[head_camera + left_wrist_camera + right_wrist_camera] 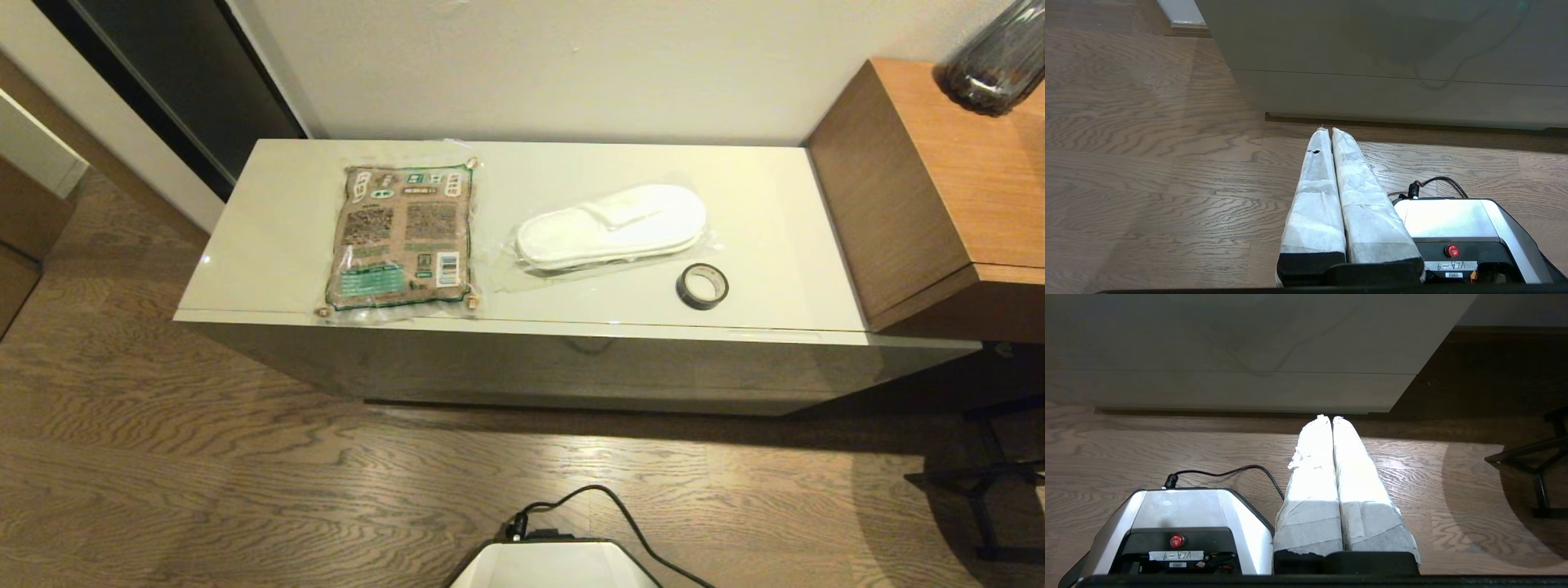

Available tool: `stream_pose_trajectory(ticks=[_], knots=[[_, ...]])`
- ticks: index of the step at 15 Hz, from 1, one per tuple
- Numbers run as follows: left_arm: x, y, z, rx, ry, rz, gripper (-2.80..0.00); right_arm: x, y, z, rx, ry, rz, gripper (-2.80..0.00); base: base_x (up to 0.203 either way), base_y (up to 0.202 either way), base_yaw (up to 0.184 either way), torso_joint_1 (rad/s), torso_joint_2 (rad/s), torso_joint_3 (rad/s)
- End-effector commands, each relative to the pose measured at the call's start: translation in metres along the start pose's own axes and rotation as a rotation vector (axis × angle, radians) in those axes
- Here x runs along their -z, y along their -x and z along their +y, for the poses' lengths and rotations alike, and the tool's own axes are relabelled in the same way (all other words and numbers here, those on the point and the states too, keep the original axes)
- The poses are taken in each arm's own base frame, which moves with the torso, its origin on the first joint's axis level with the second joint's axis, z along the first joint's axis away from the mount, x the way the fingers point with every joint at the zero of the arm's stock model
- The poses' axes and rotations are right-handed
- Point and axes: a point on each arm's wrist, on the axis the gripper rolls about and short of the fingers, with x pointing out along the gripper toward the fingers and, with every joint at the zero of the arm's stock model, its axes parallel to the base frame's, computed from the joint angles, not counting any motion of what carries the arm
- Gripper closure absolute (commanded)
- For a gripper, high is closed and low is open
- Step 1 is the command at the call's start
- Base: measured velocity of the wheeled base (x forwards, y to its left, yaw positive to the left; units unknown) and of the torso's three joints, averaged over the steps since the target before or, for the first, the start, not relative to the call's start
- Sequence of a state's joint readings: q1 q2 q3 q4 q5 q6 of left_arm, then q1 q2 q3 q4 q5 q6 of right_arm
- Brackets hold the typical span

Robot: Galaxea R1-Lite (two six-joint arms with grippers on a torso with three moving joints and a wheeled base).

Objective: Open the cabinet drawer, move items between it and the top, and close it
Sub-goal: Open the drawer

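Observation:
The cabinet drawer (571, 359) is closed, its off-white front flush under the top (269, 220). On the top lie three items: a brown-and-green sealed packet (403, 237) at the left, a white slipper pair in clear wrap (612, 226) in the middle, and a small black tape roll (702, 286) near the front right. Neither gripper shows in the head view. My left gripper (1327, 130) is shut and empty, low over the floor before the cabinet front (1392, 53). My right gripper (1330, 418) is likewise shut and empty, low near the cabinet's right end (1274, 347).
A higher orange-brown wooden unit (939, 180) adjoins the cabinet's right end, with a dark glass vase (996, 57) on it. My white base (555, 565) and its black cable (629, 514) lie on the wood floor. A black stand (996, 490) is at the right.

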State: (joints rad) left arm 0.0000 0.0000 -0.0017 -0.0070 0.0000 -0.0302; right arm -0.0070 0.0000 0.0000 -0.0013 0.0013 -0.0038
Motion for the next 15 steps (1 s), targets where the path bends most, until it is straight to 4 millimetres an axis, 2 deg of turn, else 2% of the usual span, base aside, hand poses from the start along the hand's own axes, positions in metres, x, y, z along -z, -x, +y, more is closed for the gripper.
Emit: stream_pose_trajectory(ticks=[1,10,11,12,14,15], knots=[[0.0,0.0,0.0,0.002,0.0,0.0,0.0,0.0,0.0,0.0,0.0,0.001,0.001,0.0,0.0,0.0,0.0,0.0,0.0,0.0],[-0.001,0.0,0.0,0.001,-0.04,0.002,0.0,0.0,0.0,0.0,-0.001,0.004,0.0,0.0,0.0,0.0,0.0,0.0,0.0,0.0],[-0.009,0.002,0.0,0.005,-0.065,-0.003,0.0,0.0,0.0,0.0,-0.001,0.004,0.001,0.0,0.0,0.0,0.0,0.0,0.0,0.0],[-0.025,0.006,-0.001,0.011,-0.077,-0.011,0.0,0.0,0.0,0.0,-0.001,0.004,0.0,0.0,0.0,0.0,0.0,0.0,0.0,0.0],[-0.065,0.01,-0.002,0.023,-0.069,0.069,0.0,0.0,0.0,0.0,-0.001,0.004,0.0,0.0,0.0,0.0,0.0,0.0,0.0,0.0],[-0.085,0.005,-0.003,0.026,-0.054,0.161,0.0,0.0,0.0,0.0,-0.001,0.004,0.0,0.0,0.0,0.0,0.0,0.0,0.0,0.0]])
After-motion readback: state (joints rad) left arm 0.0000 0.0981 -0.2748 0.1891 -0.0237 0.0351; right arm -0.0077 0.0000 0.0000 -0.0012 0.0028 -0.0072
